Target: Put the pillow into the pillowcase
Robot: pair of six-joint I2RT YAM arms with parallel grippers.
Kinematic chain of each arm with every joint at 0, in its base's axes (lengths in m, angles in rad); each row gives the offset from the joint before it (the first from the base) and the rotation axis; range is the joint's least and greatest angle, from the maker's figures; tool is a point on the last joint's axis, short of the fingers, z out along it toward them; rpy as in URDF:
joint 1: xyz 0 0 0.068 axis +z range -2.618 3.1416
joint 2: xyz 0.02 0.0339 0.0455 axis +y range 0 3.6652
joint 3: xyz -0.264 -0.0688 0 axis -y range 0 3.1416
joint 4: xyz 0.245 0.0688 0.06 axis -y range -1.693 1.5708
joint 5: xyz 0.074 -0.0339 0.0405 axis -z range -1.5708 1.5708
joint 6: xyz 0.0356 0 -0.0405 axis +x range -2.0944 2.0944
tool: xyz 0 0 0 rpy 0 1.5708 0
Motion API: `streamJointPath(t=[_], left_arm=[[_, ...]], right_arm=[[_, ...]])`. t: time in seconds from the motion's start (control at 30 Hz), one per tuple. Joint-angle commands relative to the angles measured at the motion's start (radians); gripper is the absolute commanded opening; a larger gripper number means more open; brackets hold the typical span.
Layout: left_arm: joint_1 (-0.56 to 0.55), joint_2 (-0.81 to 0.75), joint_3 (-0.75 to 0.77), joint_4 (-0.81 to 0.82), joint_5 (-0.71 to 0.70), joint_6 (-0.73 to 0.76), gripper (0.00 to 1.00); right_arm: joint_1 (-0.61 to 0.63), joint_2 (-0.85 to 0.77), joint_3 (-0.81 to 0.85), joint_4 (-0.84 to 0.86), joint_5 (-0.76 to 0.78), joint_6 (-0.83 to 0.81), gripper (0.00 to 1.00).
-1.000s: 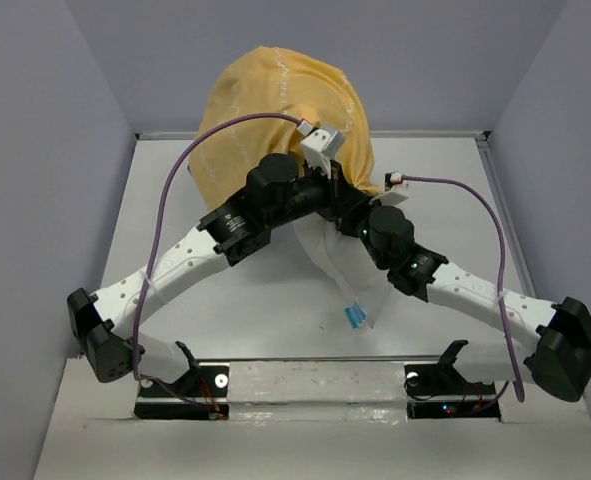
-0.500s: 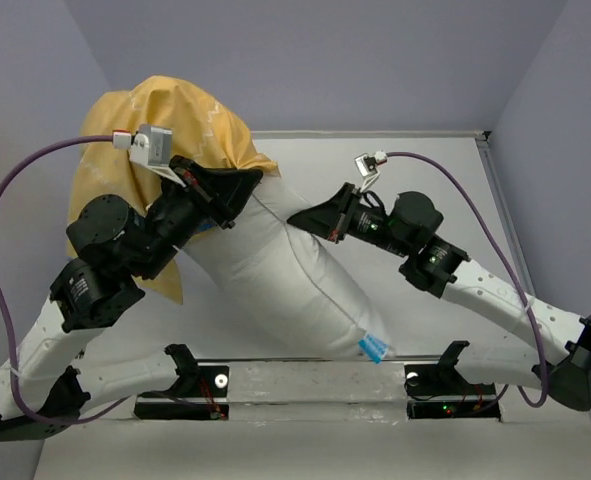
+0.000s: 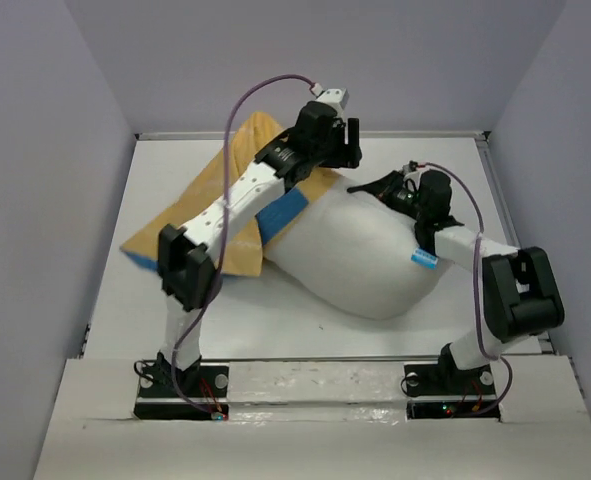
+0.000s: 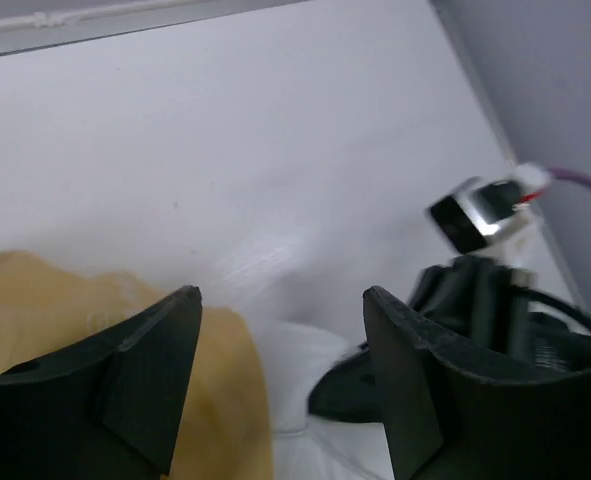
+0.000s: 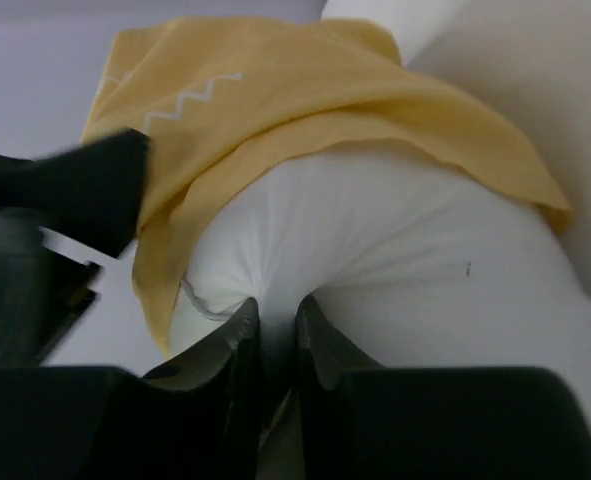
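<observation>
From overhead, the pillow (image 3: 365, 255) lies plump on the worktop (image 3: 275, 320), right of centre. The pillowcase (image 3: 215, 215) lies rumpled to its left, yellow side up. A strip of blue shows where it meets the cushion. The left arm stretches far across, with the left fingers (image 3: 353, 140) up above the pillow's far end. The right fingers (image 3: 361, 187) are low on that same end.

On to the left wrist camera: left fingers (image 4: 145, 370) are spread wide with nothing between them, the worktop (image 4: 225, 130) and part of the pillow beyond. The yellow pillowcase (image 4: 45, 310) is bunched at lower left, with a sliver of white pillow (image 4: 300, 345) beside it. The right arm (image 4: 495, 300) is close by on the right.

The right wrist camera shows the right fingers (image 5: 230, 350) almost together, with a pucker of pillow (image 5: 375, 230) fabric gathered into the narrow gap and pinched there. The pillowcase (image 5: 305, 90) drapes over the top of the cushion's end. The left fingers (image 5: 85, 185) are a dark blur at the left edge.
</observation>
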Motion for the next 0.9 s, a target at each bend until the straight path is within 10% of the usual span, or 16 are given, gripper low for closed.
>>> streamJointPath(t=[0.0, 0.17, 0.4, 0.53, 0.63, 0.77, 0.87], left_arm=[[0.035, 0.272, 0.773, -0.272, 0.028, 0.134, 0.80], [0.060, 0.277, 0.857, -0.430, -0.104, 0.169, 0.81], [-0.079, 0.199, 0.797, -0.539, -0.538, 0.296, 0.81], [0.099, 0.078, 0.788, -0.445, -0.224, 0.247, 0.80], [0.112, -0.117, 0.609, -0.345, -0.325, 0.301, 0.81], [0.123, -0.541, -0.031, -0.059, -0.450, 0.393, 0.87], [0.171, -0.625, -0.226, -0.183, -0.498, 0.262, 0.88]], right_arm=[[-0.091, 0.086, 0.320, -0.237, 0.124, -0.224, 0.25], [-0.091, 0.125, 0.668, -0.582, 0.343, -0.585, 0.60], [-0.038, -0.151, 0.532, -0.671, 0.408, -0.823, 0.77], [0.103, -0.263, 0.425, -0.725, 0.486, -0.947, 0.76], [0.237, -0.238, 0.432, -0.828, 0.509, -1.075, 0.76], [0.291, -0.109, 0.484, -0.925, 0.534, -1.199, 0.80], [0.300, -0.064, 0.510, -0.942, 0.633, -1.234, 0.81]])
